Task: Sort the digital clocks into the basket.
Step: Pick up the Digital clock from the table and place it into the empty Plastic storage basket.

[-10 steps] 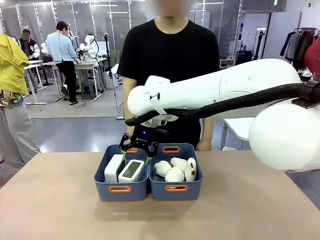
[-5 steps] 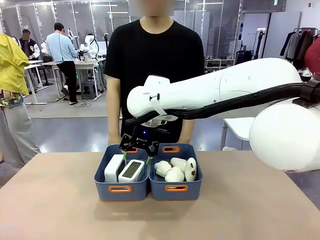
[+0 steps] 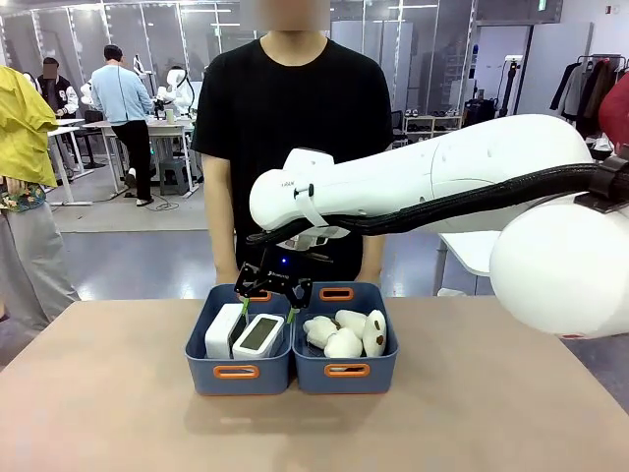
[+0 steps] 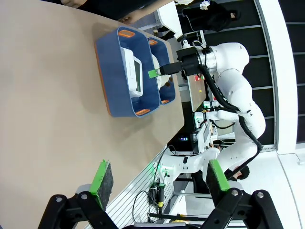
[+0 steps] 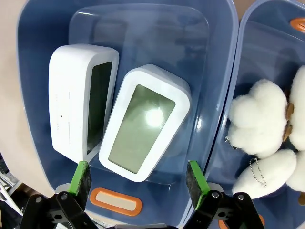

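The scene is evenly lit from overhead, with ceiling light strips reflected in the glass partitions behind. Soft, short shadows are cast on the table [image 3: 118, 413] beneath the basket [image 3: 239, 372]. A bright glare spot is seen on the clock screen [image 5: 143, 126]. Straight lines are bent toward the wrist views' edges, and the close fingertips [image 4: 102, 177] appear slightly soft.

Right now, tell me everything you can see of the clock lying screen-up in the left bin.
The clock is a white plastic rounded rectangle with a grey-green blank screen catching a glare spot. It lies tilted, screen up, inside the blue basket, its left edge leaning against the second clock, which stands on its side. The right gripper hangs open just above it, green pads either side, not touching it.
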Action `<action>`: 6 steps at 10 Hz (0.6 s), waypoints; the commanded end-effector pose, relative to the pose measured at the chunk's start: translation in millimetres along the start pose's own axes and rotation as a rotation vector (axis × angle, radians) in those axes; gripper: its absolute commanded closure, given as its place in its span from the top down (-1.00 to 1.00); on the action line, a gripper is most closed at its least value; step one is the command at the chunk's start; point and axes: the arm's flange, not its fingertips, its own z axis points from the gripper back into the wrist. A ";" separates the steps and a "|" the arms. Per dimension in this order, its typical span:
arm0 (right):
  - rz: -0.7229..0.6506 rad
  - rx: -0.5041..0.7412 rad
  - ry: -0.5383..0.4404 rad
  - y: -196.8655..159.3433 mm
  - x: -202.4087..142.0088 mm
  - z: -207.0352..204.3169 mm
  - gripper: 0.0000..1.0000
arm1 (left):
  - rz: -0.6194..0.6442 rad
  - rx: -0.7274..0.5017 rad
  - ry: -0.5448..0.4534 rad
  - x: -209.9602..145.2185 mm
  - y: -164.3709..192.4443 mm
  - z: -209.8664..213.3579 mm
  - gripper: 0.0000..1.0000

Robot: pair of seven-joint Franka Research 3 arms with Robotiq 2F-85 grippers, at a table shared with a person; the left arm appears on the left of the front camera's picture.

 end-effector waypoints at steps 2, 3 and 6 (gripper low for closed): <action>-0.006 0.010 0.004 -0.2 0.9 1.3 1.00 | 0.009 0.011 -0.010 2.8 -2.8 -1.0 1.00; -0.006 0.010 0.004 -0.2 0.9 1.3 1.00 | 0.009 0.011 -0.010 2.8 -2.8 -1.0 1.00; 0.019 0.152 0.049 -26.4 -39.7 53.7 1.00 | 0.009 0.011 -0.010 2.8 -2.8 -1.0 1.00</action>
